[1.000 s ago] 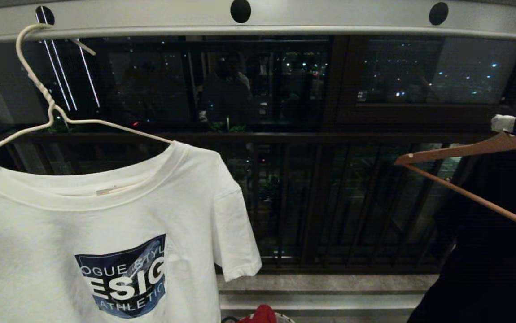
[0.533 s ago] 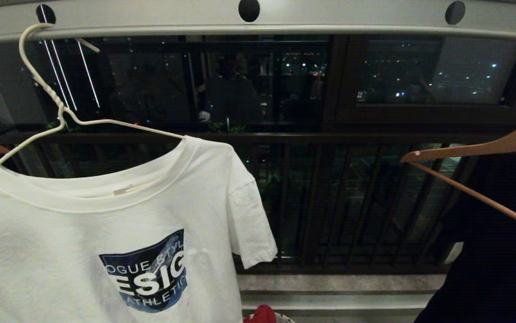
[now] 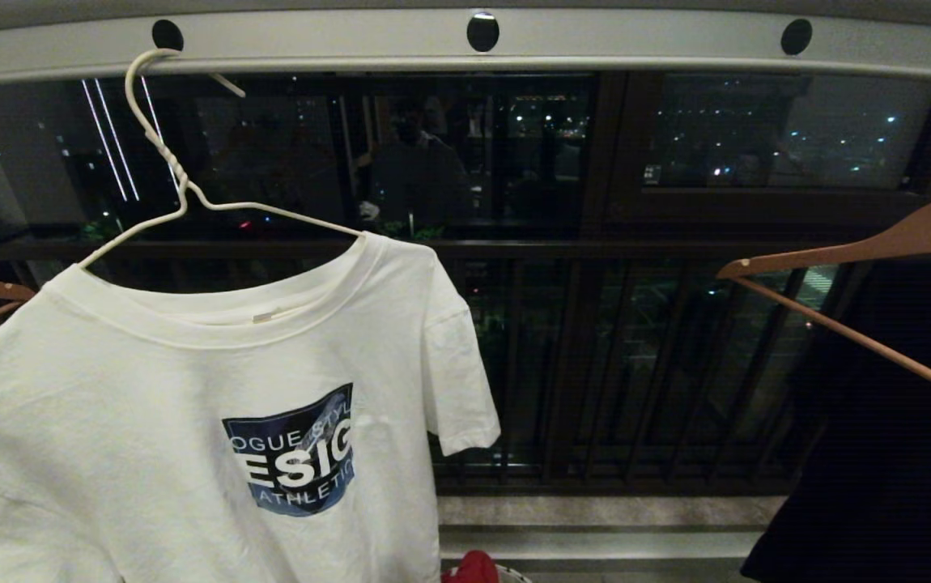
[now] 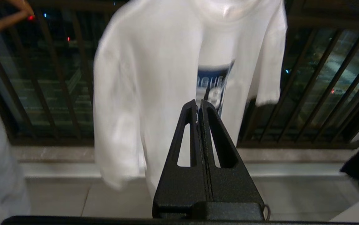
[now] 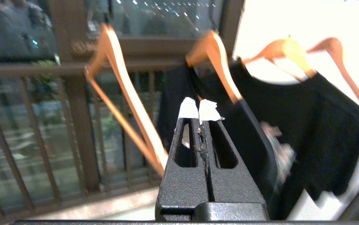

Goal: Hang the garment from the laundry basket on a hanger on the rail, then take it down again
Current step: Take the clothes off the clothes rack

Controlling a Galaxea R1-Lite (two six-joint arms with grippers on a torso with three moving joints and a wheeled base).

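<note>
Mostly cropped garment (image 3: 190, 421), laundry basket (image 3: 514, 576) barely visible

Left gripper (image 4: 199, 104) with fingers pressed together, empty, before the hanging white garment (image 4: 154, 72)

A home balcony at night, used for drying laundry. Overhead, a pale rail (image 3: 595, 42) with round holes, hung with a white T-shirt (image 3: 190, 421) and wooden hangers (image 3: 854, 251); behind and below the rail, a dark balcony railing (image 3: 595, 356), windows with city lights, tiled floor.
</note>
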